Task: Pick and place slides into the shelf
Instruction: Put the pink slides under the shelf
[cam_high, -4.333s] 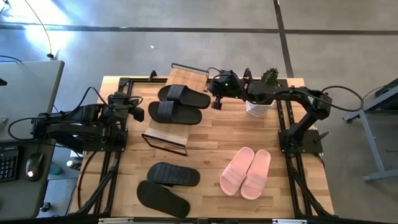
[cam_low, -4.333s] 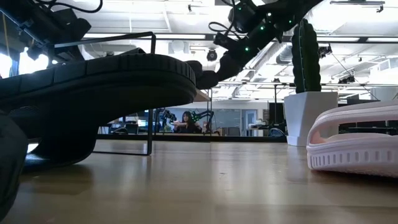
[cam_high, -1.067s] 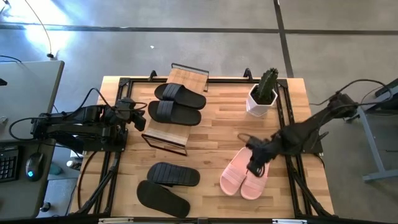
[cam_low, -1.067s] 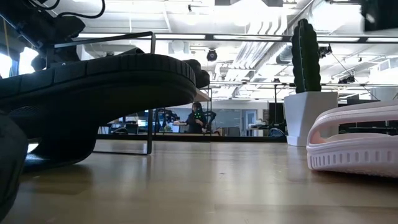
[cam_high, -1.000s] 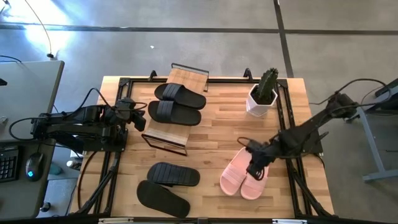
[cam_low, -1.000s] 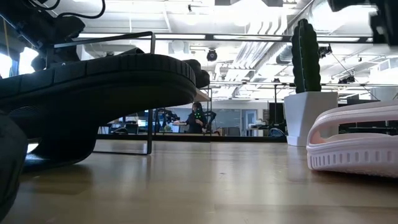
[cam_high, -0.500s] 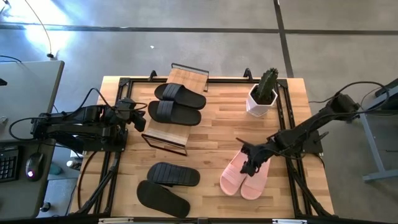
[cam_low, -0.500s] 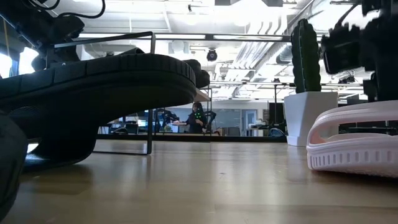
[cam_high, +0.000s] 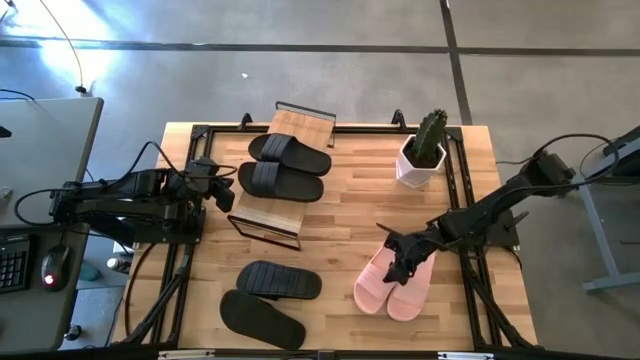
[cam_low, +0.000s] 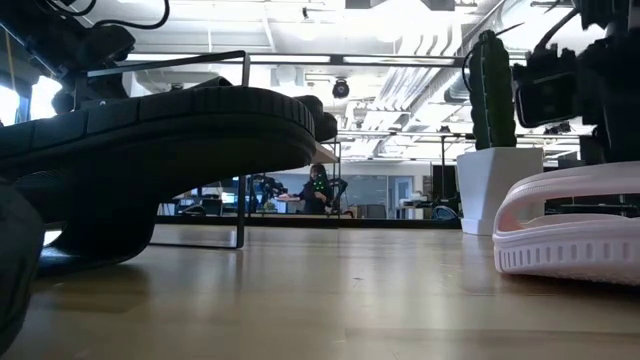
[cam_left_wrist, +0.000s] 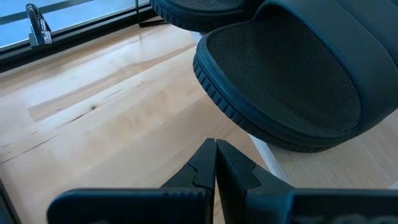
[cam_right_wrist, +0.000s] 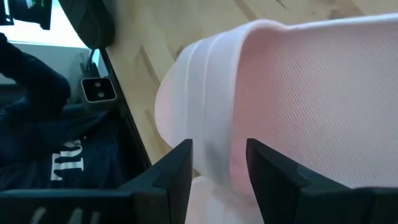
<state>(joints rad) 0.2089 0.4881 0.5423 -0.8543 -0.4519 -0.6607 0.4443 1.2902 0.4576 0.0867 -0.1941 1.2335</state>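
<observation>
Though hidden from above, right gripper (cam_right_wrist: 217, 163) fingers parted astride pink slide's (cam_right_wrist: 298, 93) strap; left gripper (cam_left_wrist: 216, 163) pressed together.

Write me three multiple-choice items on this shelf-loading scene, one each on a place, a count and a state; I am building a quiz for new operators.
1. Where is the right end effector?
A. over the pink slides
B. at the cactus pot
C. on the shelf

2. How many slides lie on the shelf?
A. none
B. two
C. four

3. How do the left end effector fingers stand?
A. wide open
B. shut on a pink slide
C. shut, holding nothing

Key: 1 A, the high view shows it above the pink slides, and its wrist view has a pink strap between its open fingers. 2 B, one black pair rests on the boards; the other black pair is on the table. 3 C, its wrist view shows the tips pressed together.
</observation>
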